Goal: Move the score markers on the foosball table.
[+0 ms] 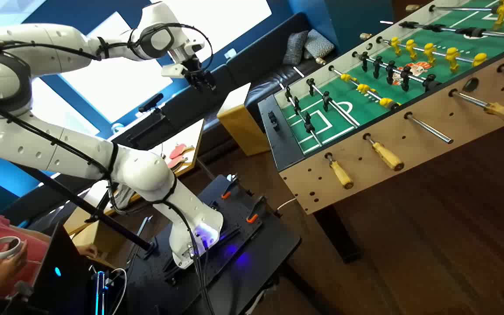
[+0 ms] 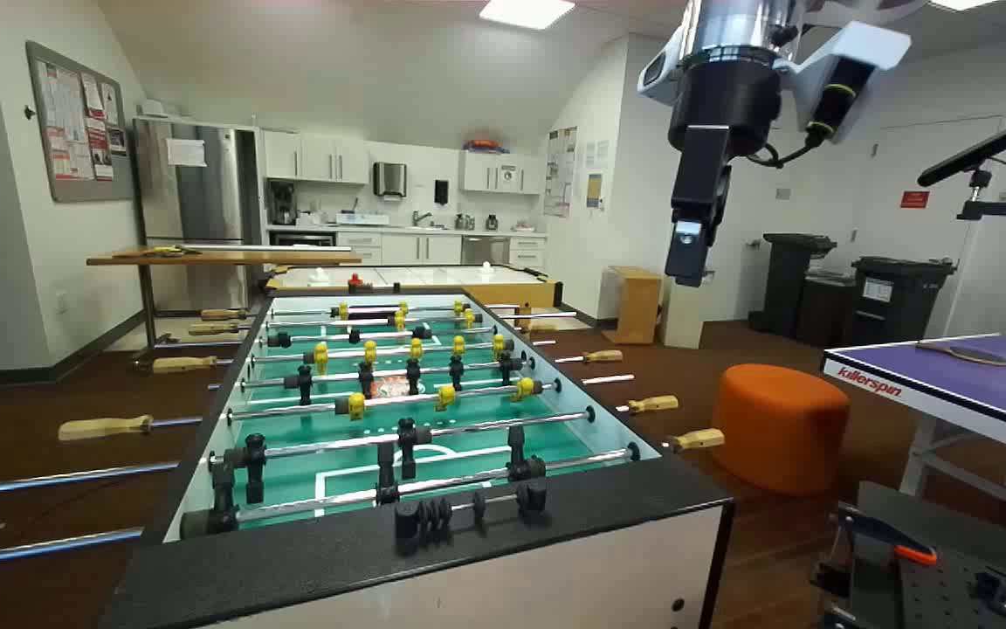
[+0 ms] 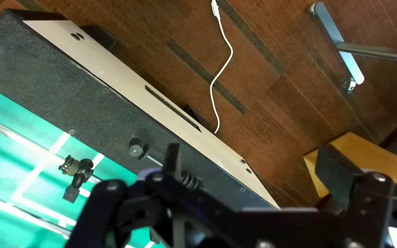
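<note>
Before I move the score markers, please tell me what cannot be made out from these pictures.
Wrist view: the whole row of black score markers, partly hidden by the gripper.
In an exterior view: the face of the person, cut off by the left edge.
In an exterior view: the screen of the laptop, which shows only its back.
In an exterior view: the text on the bulletin board, too small.

The foosball table (image 2: 555, 568) carries score markers (image 2: 436, 514) on its end ledge (image 2: 276, 563) (black, finely speckled).
</note>
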`<state>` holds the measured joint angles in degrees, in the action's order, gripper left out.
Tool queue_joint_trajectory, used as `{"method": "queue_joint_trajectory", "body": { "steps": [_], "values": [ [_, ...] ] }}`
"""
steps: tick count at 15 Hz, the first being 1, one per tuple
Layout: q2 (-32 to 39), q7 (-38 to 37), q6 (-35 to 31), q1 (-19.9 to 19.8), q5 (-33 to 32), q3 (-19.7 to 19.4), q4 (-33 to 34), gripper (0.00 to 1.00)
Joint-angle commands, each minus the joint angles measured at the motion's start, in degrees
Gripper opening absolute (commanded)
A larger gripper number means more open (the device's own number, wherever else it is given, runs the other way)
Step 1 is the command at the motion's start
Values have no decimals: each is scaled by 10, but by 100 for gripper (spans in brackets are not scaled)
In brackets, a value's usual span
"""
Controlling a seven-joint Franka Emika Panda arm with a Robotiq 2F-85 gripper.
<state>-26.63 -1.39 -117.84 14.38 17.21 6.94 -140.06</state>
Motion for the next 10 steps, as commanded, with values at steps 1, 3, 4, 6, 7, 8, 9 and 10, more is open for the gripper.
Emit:
{"method": "queue_joint_trajectory", "body": {
  "steps": [1, 3, 4, 6, 7, 8, 9, 10],
  "values": [
    [0, 2, 2, -7, 3, 7, 1, 100],
    [0, 2, 2, -7, 3, 7, 1, 100],
    [0, 2, 2, -7, 3, 7, 1, 100],
    [7, -19, -5, -14, -5, 14, 5, 100],
    [14, -39, -13, -19, -11, 21, 9, 100],
    [27, -63, -25, -26, -15, 28, 15, 100],
    [43, -87, -39, -32, -19, 35, 21, 100],
    [59, -118, -58, -39, -25, 45, 26, 100]
  ]
}}
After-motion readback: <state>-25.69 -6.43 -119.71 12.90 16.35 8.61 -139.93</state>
